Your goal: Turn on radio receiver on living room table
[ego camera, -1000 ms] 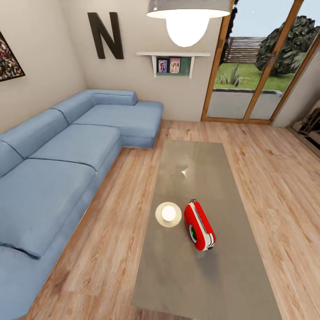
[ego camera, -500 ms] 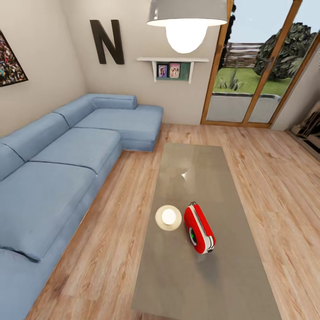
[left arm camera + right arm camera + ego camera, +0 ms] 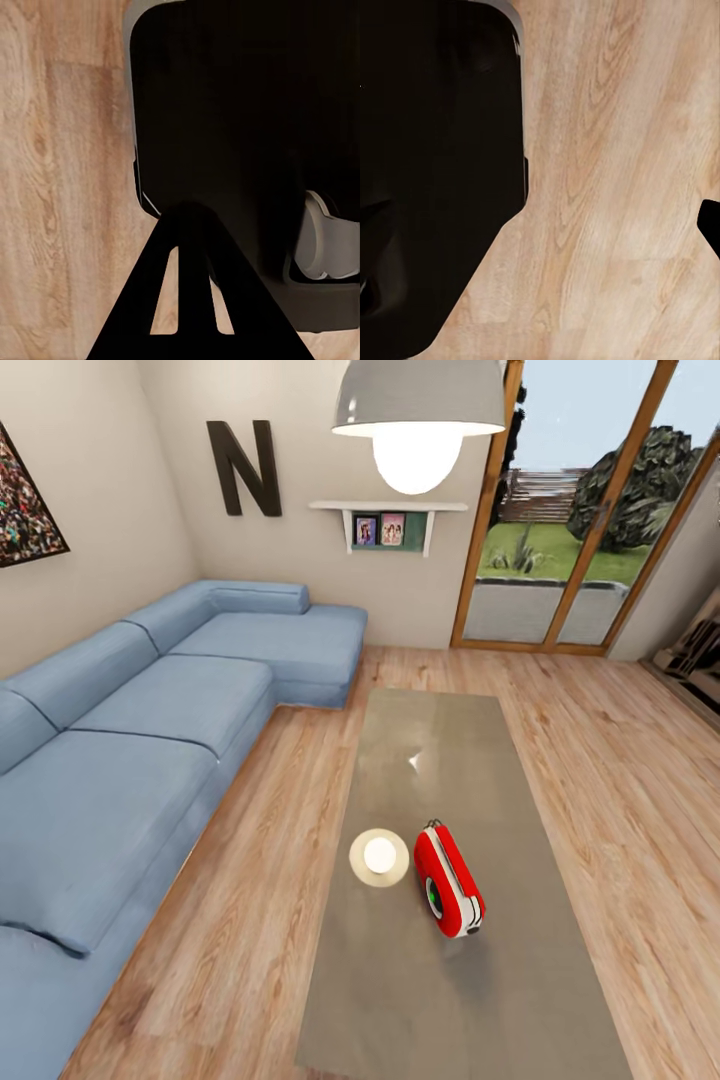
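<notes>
The red radio receiver [image 3: 449,880] with its white edge band lies on its side on the long grey-brown table [image 3: 430,980], its dial face turned toward the sofa side and its thin handle pointing away from me. It rests about mid-length of the table in the living room. In the left wrist view my left gripper [image 3: 191,214] hangs over the plank floor, its dark fingers meeting at a point, shut on nothing. In the right wrist view one dark fingertip [image 3: 711,226] of my right gripper [image 3: 547,217] sits far from the other side, so it is open and empty.
A pale round disc [image 3: 379,856] lies on the table just beside the radio. The blue L-shaped sofa [image 3: 130,740] runs along the table's left. A pendant lamp [image 3: 418,420] hangs above. Glass doors [image 3: 560,540] stand at the back right. Dark robot base parts [image 3: 247,112] sit beside both grippers.
The whole head view has shifted slightly downward, so the camera tilted up. The radio and disc keep their places on the table.
</notes>
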